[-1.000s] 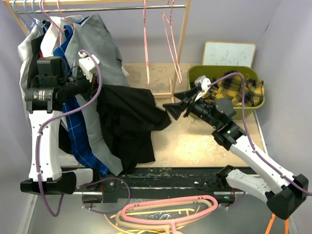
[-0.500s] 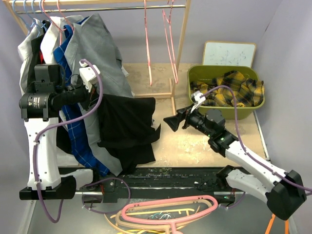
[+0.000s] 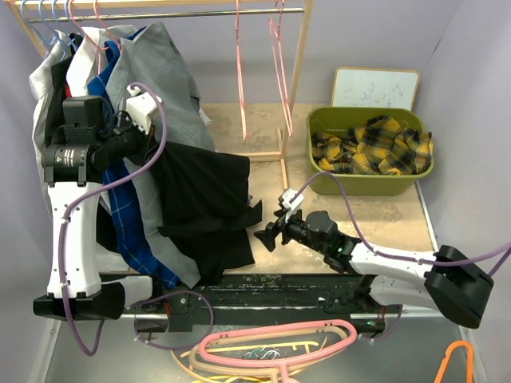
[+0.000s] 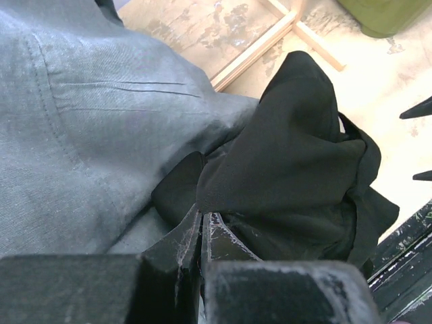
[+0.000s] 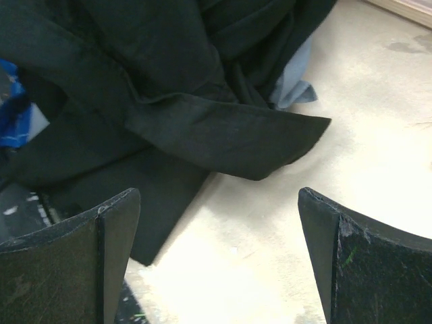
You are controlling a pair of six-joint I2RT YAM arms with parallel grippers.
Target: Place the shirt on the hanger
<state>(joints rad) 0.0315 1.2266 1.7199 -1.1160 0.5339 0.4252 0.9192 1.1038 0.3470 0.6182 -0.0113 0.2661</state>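
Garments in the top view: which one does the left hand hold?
The black shirt, pinched in the shut left hand. The grey shirt hangs from the rail, and the yellow plaid cloth lies in the green bin.

My gripper [image 5: 216,197] is spread wide, one dark finger [image 5: 81,256] at the near left and the other at the near right, with bare table [image 5: 351,175] showing between them. Neither touches anything. Beyond the fingers the black shirt [image 5: 169,61] lies in a rumpled heap across the far left. One folded flap of it reaches right and ends in a blunt tip on the pale, scuffed tabletop. Just past that flap a scrap of grey cloth [image 5: 294,77] peeks from under the shirt. Blue cloth [image 5: 12,111] shows at the left edge, and a wooden strip [image 5: 408,9] crosses the far right corner.
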